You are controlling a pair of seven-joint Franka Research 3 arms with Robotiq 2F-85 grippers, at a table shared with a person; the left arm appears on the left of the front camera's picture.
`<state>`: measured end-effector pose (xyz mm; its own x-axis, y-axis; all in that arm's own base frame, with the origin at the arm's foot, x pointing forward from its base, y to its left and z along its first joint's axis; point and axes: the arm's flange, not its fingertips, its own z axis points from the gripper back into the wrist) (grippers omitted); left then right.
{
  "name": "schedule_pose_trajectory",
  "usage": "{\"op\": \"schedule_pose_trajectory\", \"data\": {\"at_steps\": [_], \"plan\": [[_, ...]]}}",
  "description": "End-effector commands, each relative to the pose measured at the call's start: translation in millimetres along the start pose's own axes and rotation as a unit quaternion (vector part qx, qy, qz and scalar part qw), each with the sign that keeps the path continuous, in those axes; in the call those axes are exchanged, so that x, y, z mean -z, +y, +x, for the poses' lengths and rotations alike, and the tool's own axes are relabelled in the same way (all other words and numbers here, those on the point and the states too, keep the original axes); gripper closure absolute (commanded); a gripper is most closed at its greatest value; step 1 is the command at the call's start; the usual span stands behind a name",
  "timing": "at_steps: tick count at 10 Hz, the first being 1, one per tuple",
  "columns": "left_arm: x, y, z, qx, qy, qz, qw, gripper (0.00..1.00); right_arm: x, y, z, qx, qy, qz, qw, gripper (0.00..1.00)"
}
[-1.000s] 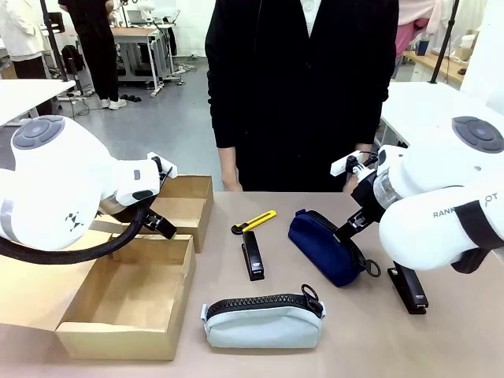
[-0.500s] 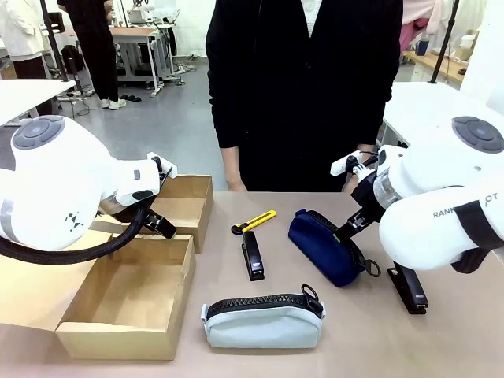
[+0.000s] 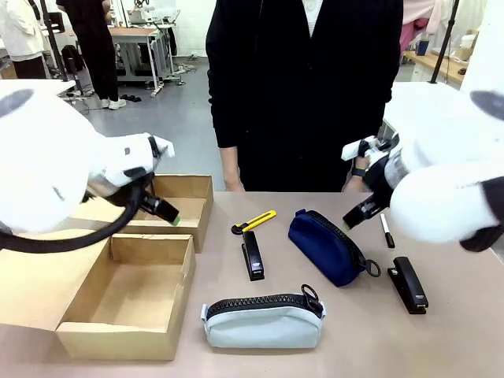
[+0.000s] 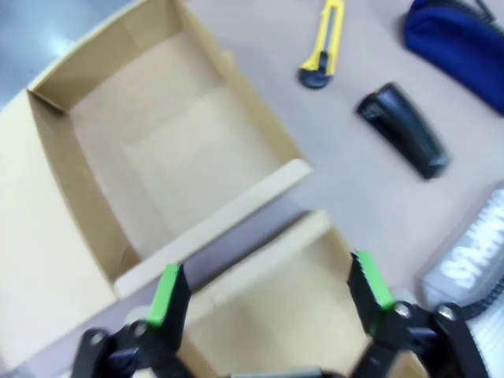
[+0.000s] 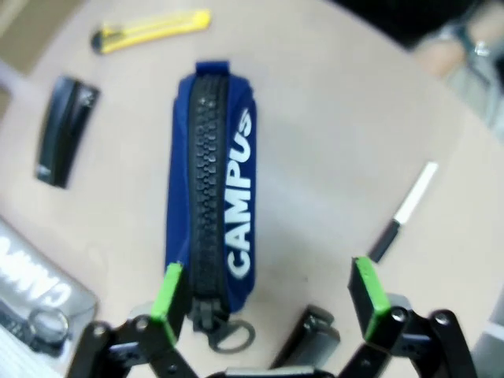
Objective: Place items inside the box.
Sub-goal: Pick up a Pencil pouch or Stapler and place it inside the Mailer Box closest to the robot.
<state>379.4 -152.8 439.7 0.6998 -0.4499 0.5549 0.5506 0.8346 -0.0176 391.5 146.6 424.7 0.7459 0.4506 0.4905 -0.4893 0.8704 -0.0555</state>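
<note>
Currently all 6 items (image 3: 324,246) lie beside the box (image 3: 118,340), both jaws wide

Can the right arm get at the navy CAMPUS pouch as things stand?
Probably yes: the right gripper is open and hangs above the navy CAMPUS pouch, with nothing lying over it or between them.

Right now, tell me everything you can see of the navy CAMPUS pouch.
The navy pouch is soft-looking fabric, long and rounded, zipped shut by a black zipper along its top with a ring pull at one end; white CAMPUS lettering runs beside it. It lies on the table, touching nothing else, ungripped.
</note>
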Motion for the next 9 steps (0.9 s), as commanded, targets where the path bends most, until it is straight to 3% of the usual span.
{"op": "schedule_pose_trajectory", "data": {"at_steps": [1,2,4,6,9], "plan": [[-91.8,9.4,-9.8,-0.064,-0.006,-0.026,0.998,0.00,-89.0,-17.4,-2.7,0.096,-0.013,0.062,0.993,0.00],[-124.2,14.7,-16.7,-0.081,-0.011,-0.081,0.993,0.00,-124.7,-30.2,-17.8,0.133,-0.020,0.101,0.986,0.00],[-176.1,65.5,-50.9,-0.149,-0.043,-0.223,0.962,0.00,-179.1,-68.5,-68.7,0.224,-0.052,0.182,0.956,0.00],[-205.1,145.9,-117.3,-0.278,-0.117,-0.298,0.906,0.00,-207.9,-129.1,-132.2,0.321,-0.103,0.262,0.904,0.00],[-191.5,199.3,-209.6,-0.450,-0.223,-0.342,0.794,0.00,-197.1,-221.0,-217.8,0.446,-0.195,0.355,0.798,0.00]]}}
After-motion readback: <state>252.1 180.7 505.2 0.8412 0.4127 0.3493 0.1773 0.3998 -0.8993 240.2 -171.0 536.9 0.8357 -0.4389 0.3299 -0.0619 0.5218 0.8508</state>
